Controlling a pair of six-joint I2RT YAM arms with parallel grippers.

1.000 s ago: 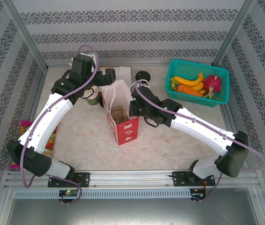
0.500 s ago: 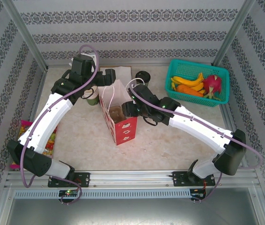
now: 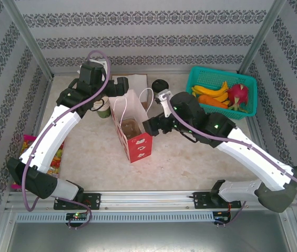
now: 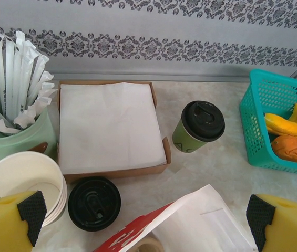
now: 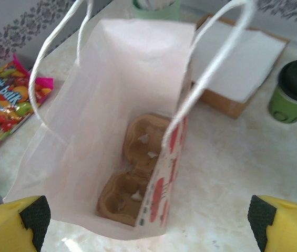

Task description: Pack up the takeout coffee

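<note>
Next step, by judgement: fetching the small olive-green paper coffee cup with black plastic lid [image 4: 201, 126], upright on the surface beyond and right of the left gripper [image 4: 143, 218], released and empty. Right gripper [image 5: 148, 218] likewise released, above the open white-and-red paper bag [image 5: 132, 79], brown cardboard cup carrier [image 5: 132, 173] at its bottom. Grip below the lid, keep upright, lower into a carrier pocket. Mind the white cord handles [image 5: 206, 73]. Near the left gripper: loose black plastic lid [image 4: 94, 203], brown tray of white napkins [image 4: 109, 126], teal plastic fruit basket [image 4: 258, 126].

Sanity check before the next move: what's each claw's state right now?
Left claw: open, holding nothing.
Right claw: open, holding nothing.
</note>
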